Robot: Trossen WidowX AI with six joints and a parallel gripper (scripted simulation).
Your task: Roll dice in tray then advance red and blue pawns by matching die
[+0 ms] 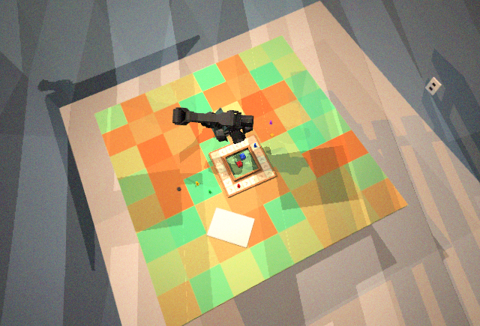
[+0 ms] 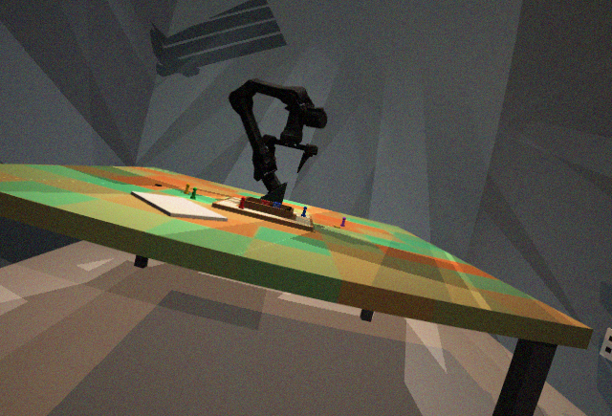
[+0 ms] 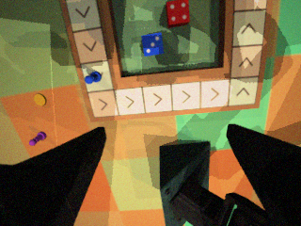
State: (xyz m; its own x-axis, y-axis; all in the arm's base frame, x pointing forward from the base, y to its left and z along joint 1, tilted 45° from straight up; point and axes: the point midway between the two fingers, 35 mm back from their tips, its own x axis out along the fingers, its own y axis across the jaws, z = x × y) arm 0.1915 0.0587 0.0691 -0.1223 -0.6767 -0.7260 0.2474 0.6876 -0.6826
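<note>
The game board lies on the checked mat, with an arrow track around a sunken green tray. The red die and the blue die lie in the tray. The blue pawn stands on a track square beside a corner square. The red pawn stands on the opposite side of the track. My gripper is open and empty. It hangs above the board's edge, clear of the blue pawn.
A white slab lies on the mat past the board. A yellow pawn, a green pawn and a black disc sit beside the board. A purple pawn and a yellow disc lie near the blue pawn.
</note>
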